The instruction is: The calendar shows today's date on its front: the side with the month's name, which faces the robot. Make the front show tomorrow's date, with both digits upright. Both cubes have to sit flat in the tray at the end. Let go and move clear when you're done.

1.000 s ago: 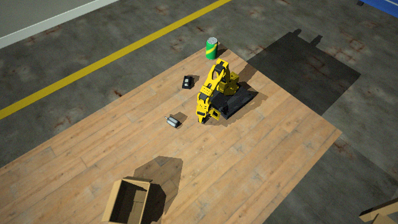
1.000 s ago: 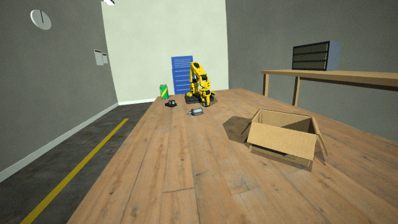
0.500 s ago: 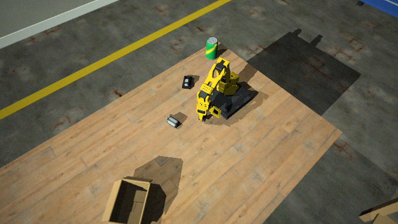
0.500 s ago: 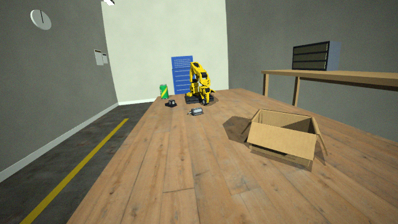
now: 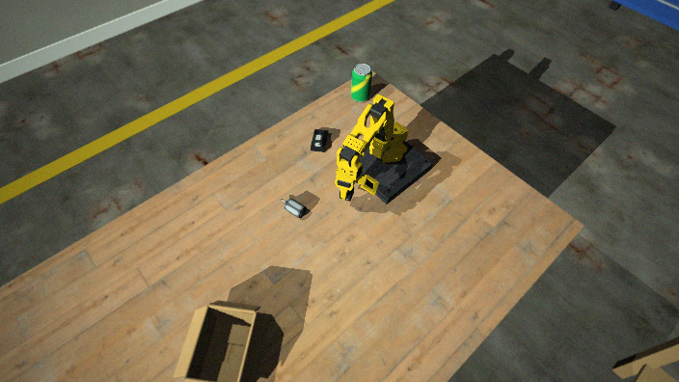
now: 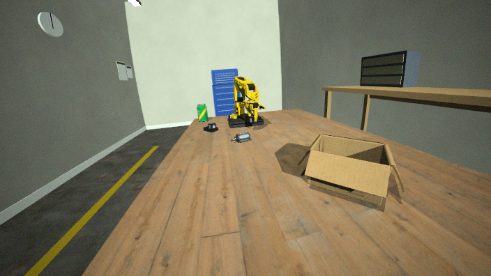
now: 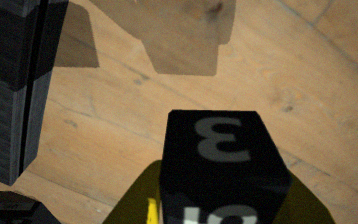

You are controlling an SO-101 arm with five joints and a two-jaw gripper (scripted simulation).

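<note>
The gripper is clamped on a black cube, which sits between its fingers with a pale 3 on one face, upside down in the wrist view. The calendar stands on the wooden table, well apart from the gripper and nearer the green can. A small grey cylinder lies nearer the gripper.

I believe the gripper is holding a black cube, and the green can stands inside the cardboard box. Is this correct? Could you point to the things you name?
Not quite: the green can (image 5: 361, 85) (image 6: 202, 112) stands upright near the table's edge, well away from the cardboard box (image 5: 192, 338) (image 6: 347, 168), as the top view shows. The gripper (image 5: 347, 199) is indeed holding a black cube (image 7: 225, 170).
</note>
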